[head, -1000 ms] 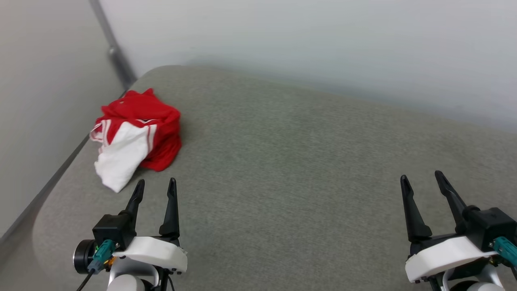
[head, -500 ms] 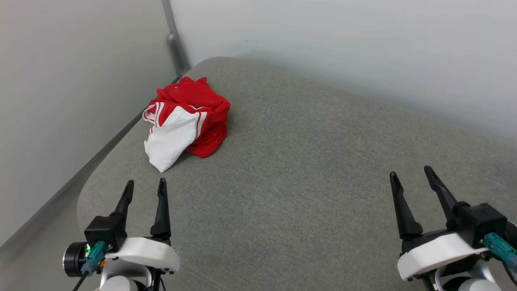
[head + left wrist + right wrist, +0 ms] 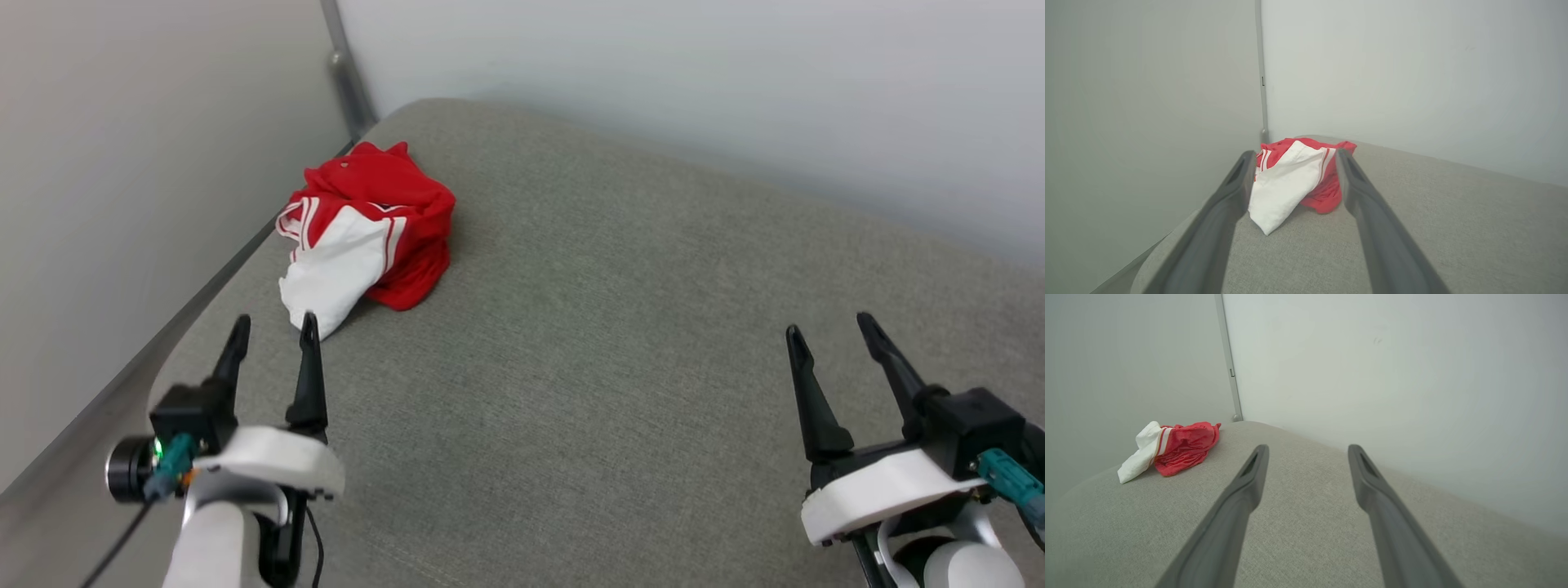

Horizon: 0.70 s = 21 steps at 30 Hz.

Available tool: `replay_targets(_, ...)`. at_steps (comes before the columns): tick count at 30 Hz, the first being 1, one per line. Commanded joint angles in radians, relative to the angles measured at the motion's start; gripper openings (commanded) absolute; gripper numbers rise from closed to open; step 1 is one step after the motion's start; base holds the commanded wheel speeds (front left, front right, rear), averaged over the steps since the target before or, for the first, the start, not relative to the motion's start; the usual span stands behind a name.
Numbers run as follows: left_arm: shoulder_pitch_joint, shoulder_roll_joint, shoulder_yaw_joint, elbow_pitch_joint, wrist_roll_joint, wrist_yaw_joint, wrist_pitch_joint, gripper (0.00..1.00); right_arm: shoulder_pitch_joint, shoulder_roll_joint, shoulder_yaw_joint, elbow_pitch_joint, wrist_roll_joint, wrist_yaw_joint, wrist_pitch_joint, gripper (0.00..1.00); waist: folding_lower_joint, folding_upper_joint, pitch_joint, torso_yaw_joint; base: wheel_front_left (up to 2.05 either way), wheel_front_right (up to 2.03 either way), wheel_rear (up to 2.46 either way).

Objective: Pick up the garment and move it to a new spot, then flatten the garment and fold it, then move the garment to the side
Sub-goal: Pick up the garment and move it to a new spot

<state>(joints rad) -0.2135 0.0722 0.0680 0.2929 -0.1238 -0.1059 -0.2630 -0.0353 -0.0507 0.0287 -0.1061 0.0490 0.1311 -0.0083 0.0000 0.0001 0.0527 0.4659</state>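
Head view: we see the garment point(image 3: 359, 229) crumpled at the far-left corner of the grey padded surface point(image 3: 620, 343), beside the wall point(image 3: 122, 163). Its long axis runs from the red bunch at the back to the white sleeve point(image 3: 331, 278), which points toward the left gripper point(image 3: 273, 325). That gripper's fingers are spread wide and empty, tips near the sleeve end. The right gripper point(image 3: 829, 327) is equally wide, empty, well apart from the garment.

left tool point(image 3: 274, 320) spread wide, empty, right tool point(image 3: 828, 325) spread wide, empty
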Motion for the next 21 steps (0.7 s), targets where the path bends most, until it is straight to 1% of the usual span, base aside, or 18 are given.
replay_targets(1, -0.04, 0.005, -0.002, 0.02, -0.009, -0.005, -0.003, 1.0, -0.02, 0.001, 0.003, -0.009, -0.009, 0.0, 0.002, 1.0, 0.0, -0.0001, 0.023, -0.019, 0.0, 0.0, 0.0)
replay_targets(2, -0.073, 0.009, -0.002, 0.034, -0.016, -0.006, -0.002, 1.0, -0.027, 0.001, 0.005, -0.011, -0.015, -0.001, 0.006, 1.0, 0.0, -0.0001, 0.034, -0.027, 0.0, 0.0, 0.0)
replay_targets(5, -0.189, 0.042, -0.001, 0.083, -0.039, -0.012, 0.043, 1.0, -0.058, 0.001, 0.017, -0.024, -0.027, 0.0, 0.014, 1.0, 0.0, -0.0001, 0.081, -0.059, 0.0, 0.0, 0.0)
replay_targets(9, -0.345, 0.099, 0.001, 0.145, -0.079, -0.018, 0.139, 1.0, -0.102, 0.001, 0.03, -0.038, -0.04, 0.0, 0.022, 1.0, 0.0, -0.0001, 0.154, -0.114, 0.0, 0.0, 0.0)
replay_targets(12, -0.451, 0.158, -0.002, 0.2, -0.119, -0.022, 0.26, 1.0, -0.131, 0.001, 0.035, -0.044, -0.05, -0.001, 0.021, 1.0, 0.0, -0.0001, 0.211, -0.159, 0.0, 0.0, 0.0)
replay_targets(13, -0.486, 0.189, 0.0, 0.213, -0.131, -0.022, 0.306, 1.0, -0.142, 0.001, 0.04, -0.05, -0.055, -0.001, 0.022, 1.0, 0.0, -0.0001, 0.235, -0.178, 0.0, 0.0, 0.0)
replay_targets(14, -0.519, 0.209, -0.002, 0.221, -0.147, -0.023, 0.337, 1.0, -0.153, 0.001, 0.039, -0.052, -0.054, -0.001, 0.019, 1.0, 0.0, -0.0001, 0.254, -0.192, 0.0, 0.0, 0.0)
replay_targets(21, -0.656, 0.37, -0.028, 0.345, -0.272, -0.024, 0.65, 1.0, -0.208, 0.001, 0.023, -0.061, -0.064, -0.001, 0.003, 1.0, 0.0, -0.0001, 0.382, -0.277, 0.0, 0.0, 0.0)
